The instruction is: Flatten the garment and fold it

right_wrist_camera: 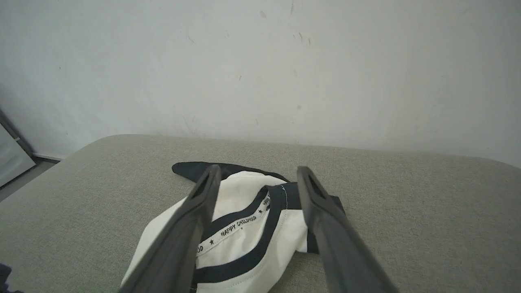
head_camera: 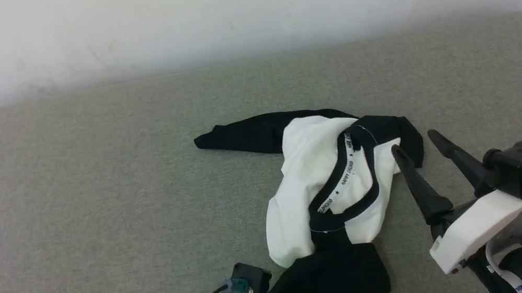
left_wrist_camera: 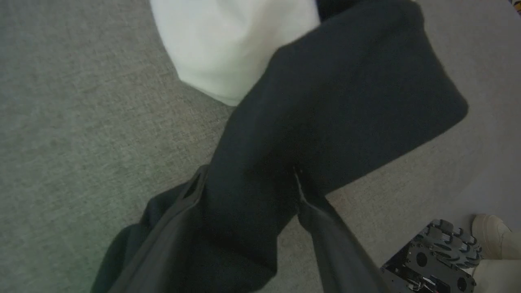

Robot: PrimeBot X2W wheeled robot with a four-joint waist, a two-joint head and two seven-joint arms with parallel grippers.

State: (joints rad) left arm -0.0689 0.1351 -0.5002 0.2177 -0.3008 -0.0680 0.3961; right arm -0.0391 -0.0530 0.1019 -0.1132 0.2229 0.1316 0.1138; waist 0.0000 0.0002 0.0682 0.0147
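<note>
Grey cloth surface (head_camera: 89, 196) carries the crumpled raglan shirt (head_camera: 316, 158), right tool (head_camera: 413, 140) spread wide and empty beside it, left tool (left_wrist_camera: 249, 175) wide apart astride its black sleeve (left_wrist_camera: 346, 81).

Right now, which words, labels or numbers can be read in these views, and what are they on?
"HAPPY CHILDHOOD", between small stars: on the white tape inside the black neck band of the raglan shirt.
The same print repeats along that tape in the head view, but there it is partly blurred.
No other text can be read.

Grey-green fabric-covered surface (head_camera: 63, 201), scuffed white wall (head_camera: 237, 2) behind, pale shoe (left_wrist_camera: 494, 236)
</note>
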